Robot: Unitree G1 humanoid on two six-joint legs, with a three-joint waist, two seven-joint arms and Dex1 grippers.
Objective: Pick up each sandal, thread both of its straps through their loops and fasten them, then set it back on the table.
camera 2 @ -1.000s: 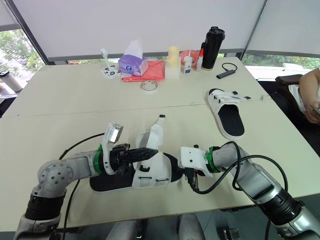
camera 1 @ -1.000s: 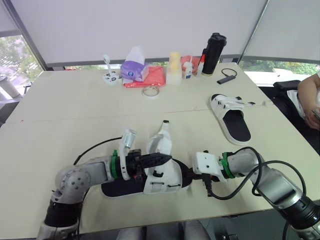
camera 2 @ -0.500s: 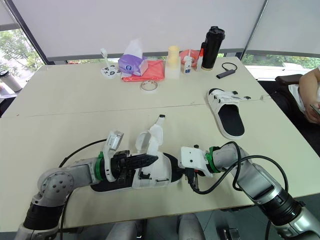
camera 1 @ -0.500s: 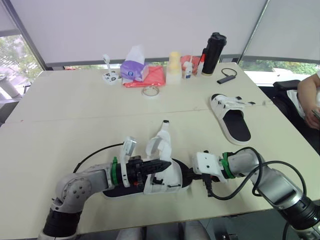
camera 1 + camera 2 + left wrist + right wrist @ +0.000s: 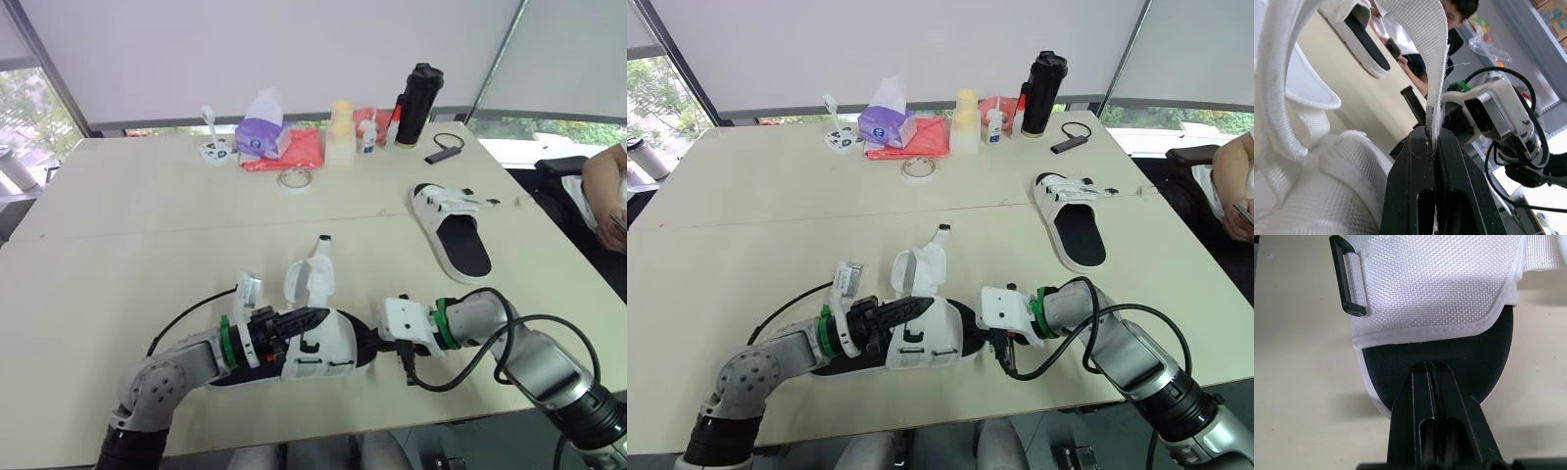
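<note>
**Both grippers at the near sandal, one strap pinched**

The near sandal (image 5: 318,345), white with a black sole, lies flat on the table (image 5: 147,245) close to its near edge, toe pointing right.

The left arm is bent at the elbow at near left. Its forearm runs low over the table and points right, along the sandal's heel end. The left gripper (image 5: 1432,142) has its fingers clenched on a white strap (image 5: 1422,58), which rises from between the tips and curls upright above the sandal.

The right arm comes in from near right with the elbow bent and the forearm pointing left. The right gripper (image 5: 1431,368) has its fingers pressed together, with nothing between them. Their tips sit over the toe end of the black footbed, and it cannot be told whether they touch it. A black loop (image 5: 1347,286) sits on the white upper just beyond them.

Farther right, well apart, the second sandal (image 5: 453,230) lies on the table.

Along the far edge stand a tape roll (image 5: 292,178), a tissue pack (image 5: 261,132), a red cloth (image 5: 299,152) and a black flask (image 5: 415,103).

A person's arm (image 5: 602,191) shows at the right edge.
</note>
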